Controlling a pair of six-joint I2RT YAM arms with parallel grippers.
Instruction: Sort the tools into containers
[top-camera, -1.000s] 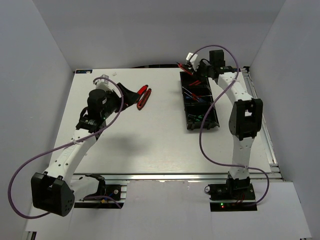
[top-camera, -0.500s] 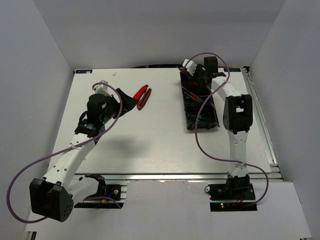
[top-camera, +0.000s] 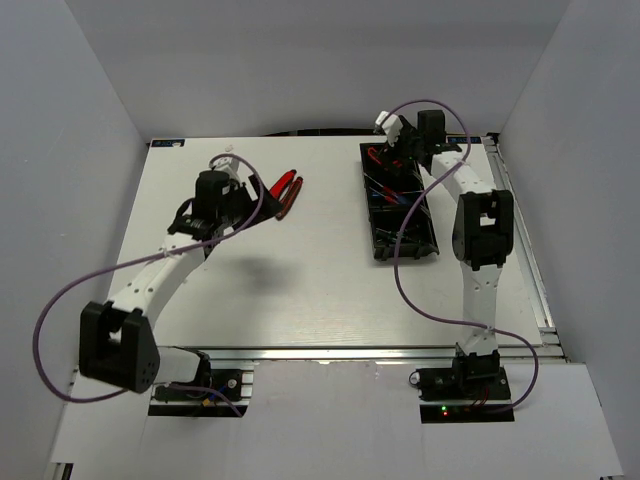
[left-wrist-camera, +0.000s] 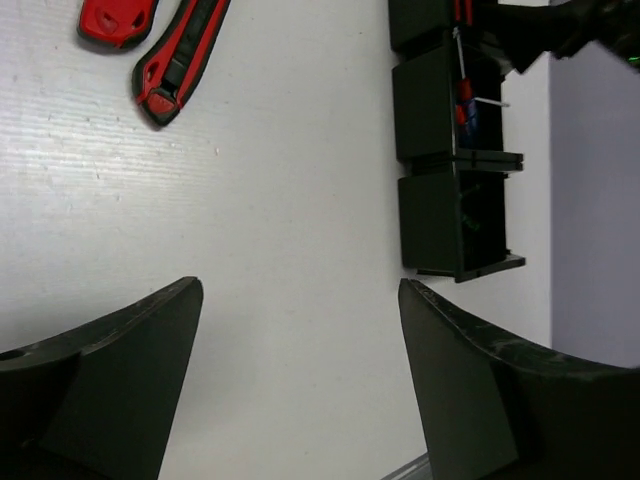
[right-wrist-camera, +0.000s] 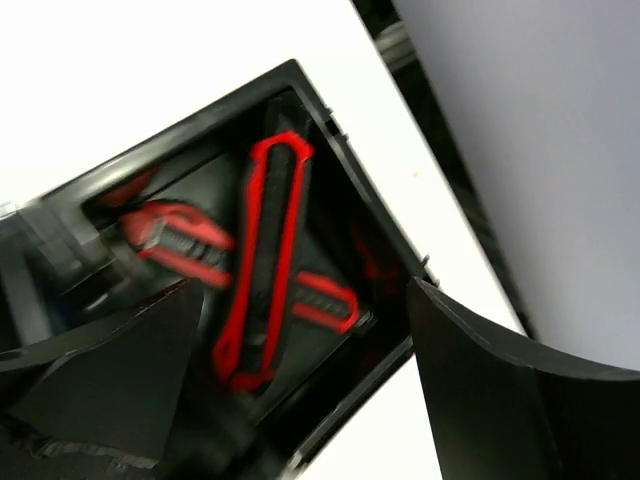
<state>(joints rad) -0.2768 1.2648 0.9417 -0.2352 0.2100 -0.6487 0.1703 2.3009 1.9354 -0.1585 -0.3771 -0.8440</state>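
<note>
Found the right gripper (right-wrist-camera: 302, 290) spread wide, gripping nothing. Saw crossed red-handled tools (right-wrist-camera: 265, 260) lying directly beneath it, inside the end compartment of the black tray (right-wrist-camera: 370, 190). Judged a straight lift best there, clear of the walls. Found the left gripper (left-wrist-camera: 300, 285) splayed and empty too, a loose red-handled tool (left-wrist-camera: 180, 55) ahead and leftward on the table (left-wrist-camera: 300, 150), close by. Needed to centre over both handles, square the jaws, then lower.

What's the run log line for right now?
left gripper open, empty, near red-handled tool on table | right gripper open over tray end compartment | red-handled tools inside it
</note>
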